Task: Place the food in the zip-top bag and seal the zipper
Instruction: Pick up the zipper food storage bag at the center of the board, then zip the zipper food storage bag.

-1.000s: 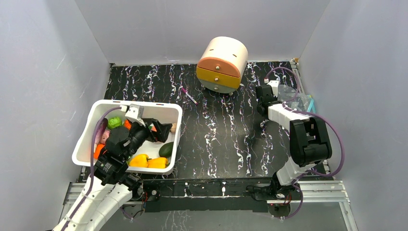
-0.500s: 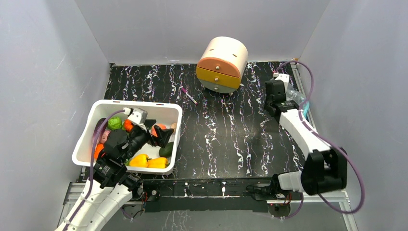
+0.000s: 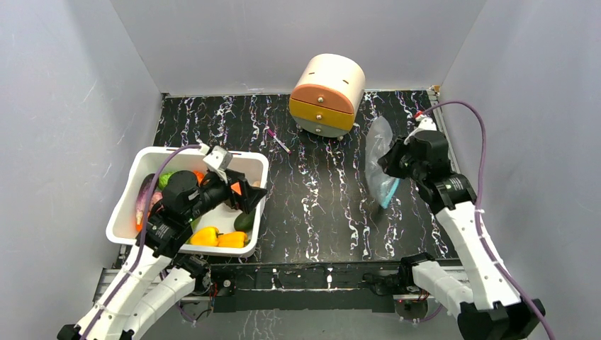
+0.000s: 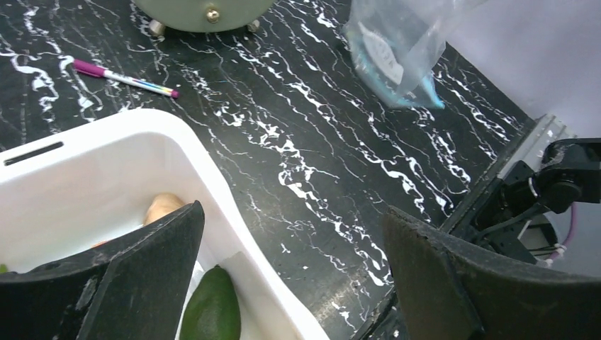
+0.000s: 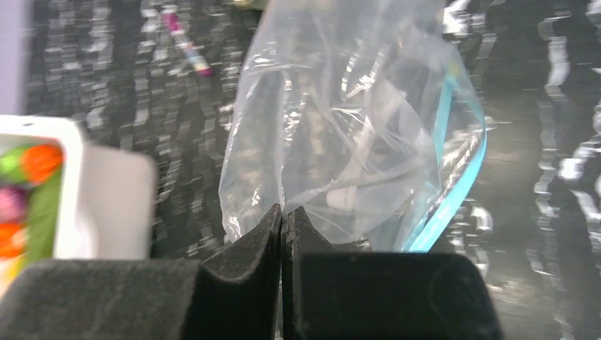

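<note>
Top and wrist views, bag held clear of the food. The right gripper [image 5: 282, 212] is clenched on a fold of the clear zip-top bag [image 5: 340, 127], its two pads pressed flat together with only thin plastic between them. The bag hangs on the right half of the marbled table [image 3: 319, 191], long axis running from the far side toward the near edge in the top view. Its blue-green zipper [image 5: 453, 184] lies along the edge away from the pinch, ending low near the tabletop; whether that corner touches the table cannot be told. The left gripper [image 4: 290, 212] is spread wide and empty above the right side of the white tub [image 3: 198, 151]. All the food [image 3: 216, 239] lies in that tub: yellow peppers at the near wall, a dark green piece [image 4: 212, 312] just below the left fingers, and round orange and green items further left. Tub and bag are well apart, with bare table between them. The left arm is the nearer to the food, which would have to travel rightward to a bag mouth that appears closed and faces away from the tub
</note>
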Controlling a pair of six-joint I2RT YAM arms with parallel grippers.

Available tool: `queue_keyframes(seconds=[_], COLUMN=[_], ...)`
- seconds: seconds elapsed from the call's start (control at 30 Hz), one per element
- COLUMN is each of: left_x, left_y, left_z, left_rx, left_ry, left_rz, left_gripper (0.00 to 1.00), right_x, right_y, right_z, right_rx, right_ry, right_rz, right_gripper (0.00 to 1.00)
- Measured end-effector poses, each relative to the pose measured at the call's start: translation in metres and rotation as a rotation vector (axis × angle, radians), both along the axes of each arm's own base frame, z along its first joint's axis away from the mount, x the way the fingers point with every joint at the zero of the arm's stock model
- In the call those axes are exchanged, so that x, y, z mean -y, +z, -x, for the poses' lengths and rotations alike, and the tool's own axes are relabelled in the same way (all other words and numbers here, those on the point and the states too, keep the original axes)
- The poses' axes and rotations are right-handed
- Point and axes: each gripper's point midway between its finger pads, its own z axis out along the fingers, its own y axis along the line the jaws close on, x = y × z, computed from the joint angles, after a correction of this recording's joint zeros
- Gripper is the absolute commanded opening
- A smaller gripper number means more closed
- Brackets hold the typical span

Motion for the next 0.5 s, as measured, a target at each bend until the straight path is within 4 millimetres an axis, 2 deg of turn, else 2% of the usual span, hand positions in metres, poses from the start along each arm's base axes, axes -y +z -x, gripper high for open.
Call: queue_keyframes(seconds=[0.2,0.3,0.5], left_x=[0.018,0.027,0.038], left_y=[-0.001,-0.003,-0.016], left_z=[-0.002,0.002,0.007], left_rx=[-0.055,-0.071,-0.08], left_ry=[-0.05,-0.094,-0.157], left_rz=[0.076,0.119,0.159], left_gripper=[0.9,0.89,0.88], right_x=[-0.046,-0.062,-0.084], right_y=[0.05,0.077,0.115], right_z=[0.033,0.044,0.054], right_rx=[0.078,0.133,0.158], right_ry=[0.156,0.209,0.275], right_rz=[-0.302,-0.445,-0.667], right_gripper=[0.0,0.0,0.0])
